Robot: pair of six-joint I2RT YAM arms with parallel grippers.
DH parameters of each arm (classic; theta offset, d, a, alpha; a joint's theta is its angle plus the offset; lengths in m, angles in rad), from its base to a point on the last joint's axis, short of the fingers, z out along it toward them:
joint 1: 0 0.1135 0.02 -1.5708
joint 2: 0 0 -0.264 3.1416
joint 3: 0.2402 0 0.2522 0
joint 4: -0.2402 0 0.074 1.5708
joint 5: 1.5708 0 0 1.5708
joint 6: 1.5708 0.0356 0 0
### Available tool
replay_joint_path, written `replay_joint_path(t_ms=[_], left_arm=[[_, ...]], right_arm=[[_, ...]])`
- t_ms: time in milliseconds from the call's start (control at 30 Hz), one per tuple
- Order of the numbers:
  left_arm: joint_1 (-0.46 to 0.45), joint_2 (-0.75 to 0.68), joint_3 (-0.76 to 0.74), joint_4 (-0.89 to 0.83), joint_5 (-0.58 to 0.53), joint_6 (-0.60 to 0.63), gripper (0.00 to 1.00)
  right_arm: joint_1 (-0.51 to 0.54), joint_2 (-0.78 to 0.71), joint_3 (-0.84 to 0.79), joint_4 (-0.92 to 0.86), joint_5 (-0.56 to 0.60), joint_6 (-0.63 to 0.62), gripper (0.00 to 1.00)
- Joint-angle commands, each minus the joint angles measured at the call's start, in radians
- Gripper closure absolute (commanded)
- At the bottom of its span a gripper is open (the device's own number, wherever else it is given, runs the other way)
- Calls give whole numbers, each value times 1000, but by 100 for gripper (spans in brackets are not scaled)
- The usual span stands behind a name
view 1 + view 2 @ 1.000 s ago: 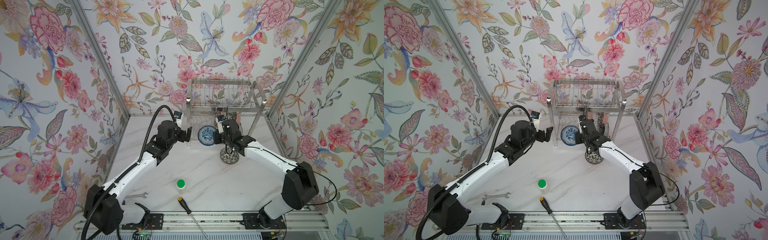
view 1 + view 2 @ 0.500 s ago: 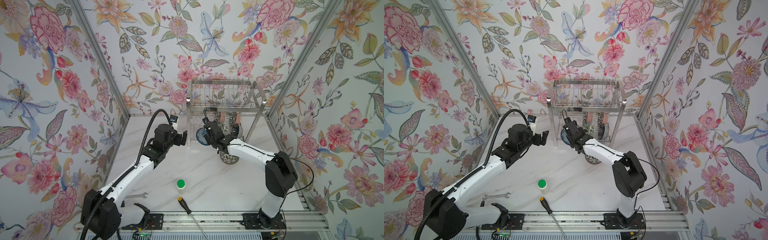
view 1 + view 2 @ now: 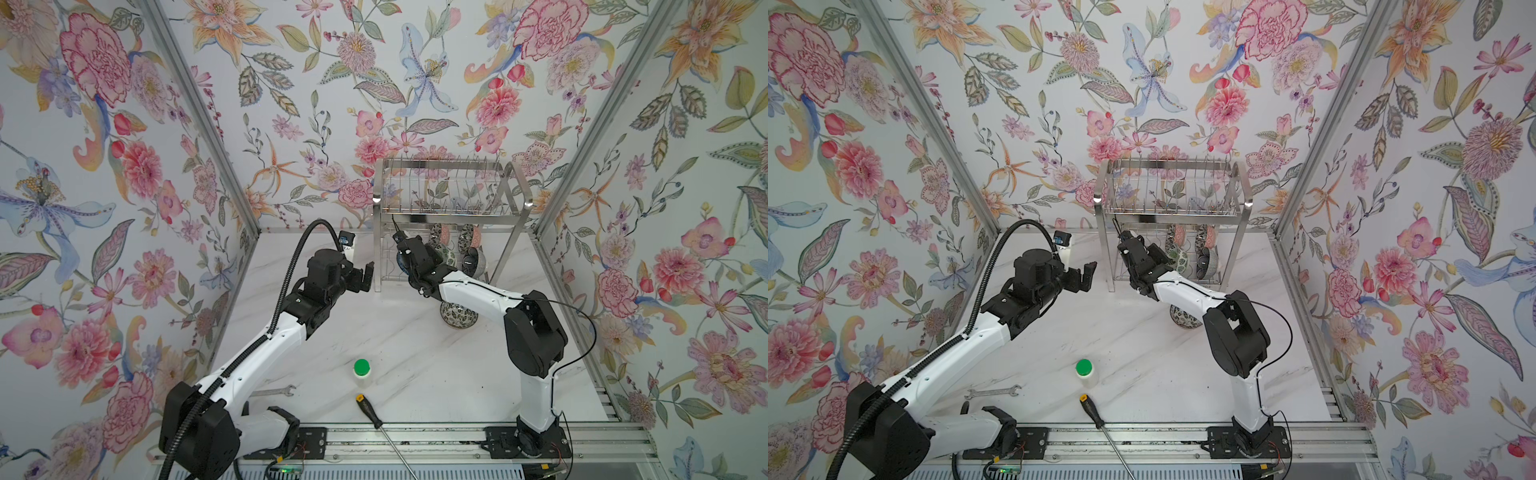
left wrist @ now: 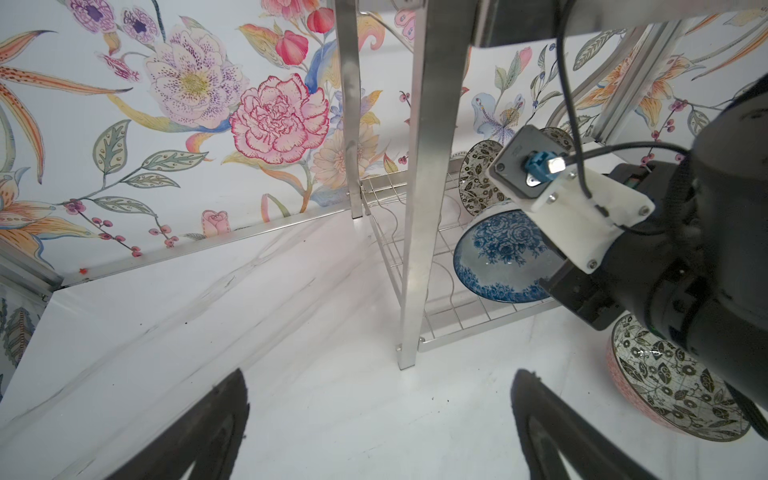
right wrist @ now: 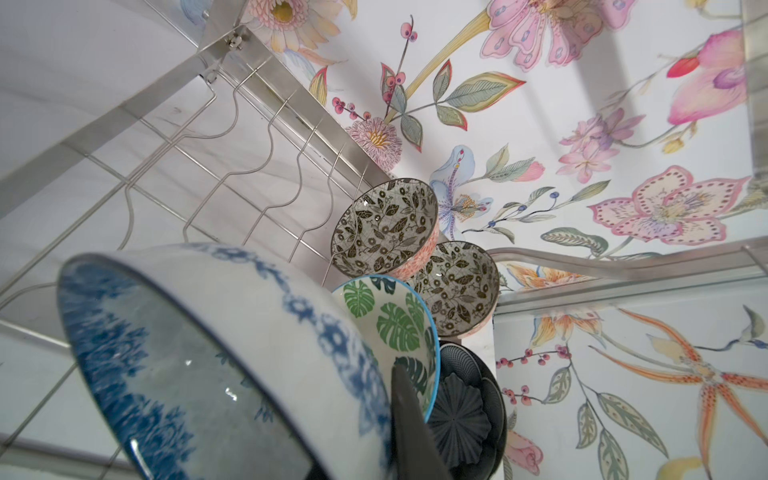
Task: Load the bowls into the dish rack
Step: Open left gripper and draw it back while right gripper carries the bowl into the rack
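Note:
The dish rack (image 3: 449, 183) (image 3: 1171, 183) stands at the back wall. My right gripper (image 3: 409, 257) (image 5: 386, 399) is shut on the rim of the blue floral bowl (image 4: 498, 257) (image 5: 249, 332), holding it on edge over the left part of the lower wavy shelf (image 5: 232, 124). Several bowls stand on edge further right on that shelf: two black-and-white ones (image 5: 386, 224), a green leaf one (image 5: 395, 324) and a dark navy one (image 5: 465, 407). Another black-and-white bowl (image 3: 459, 318) (image 4: 673, 386) sits on the table under my right arm. My left gripper (image 3: 365, 274) (image 4: 382, 382) hangs open and empty beside the rack's left front leg (image 4: 424, 187).
A green-capped bottle (image 3: 361, 372), a screwdriver (image 3: 370, 411) and a wrench (image 3: 274, 390) lie on the white table near the front edge. Flowered walls close in the left, right and back sides. The rack's upper tier (image 3: 440, 195) holds only prongs.
My right gripper has carried the blue floral bowl in under the rack's upper tier, its elbow folding in. My left gripper has drifted slightly left and stayed open.

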Motion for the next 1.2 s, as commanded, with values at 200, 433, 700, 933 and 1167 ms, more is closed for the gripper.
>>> replay_joint_path(t_ms=[200,433,700,933,1167], left_arm=[[15,-20,-10,-19,0,10,1],[35,-23,11,-79,-17,28,1],[55,-15,26,-95,-10,41,1],[62,-11,21,-92,-3,39,1],[66,-7,14,-84,3,35,1]], right_arm=[[-31,116,173,74,106,-87,100],[-58,198,273,69,128,-112,100],[-93,333,429,31,187,-150,100],[-120,421,557,4,211,-146,100],[-134,478,642,1,202,-158,100]])
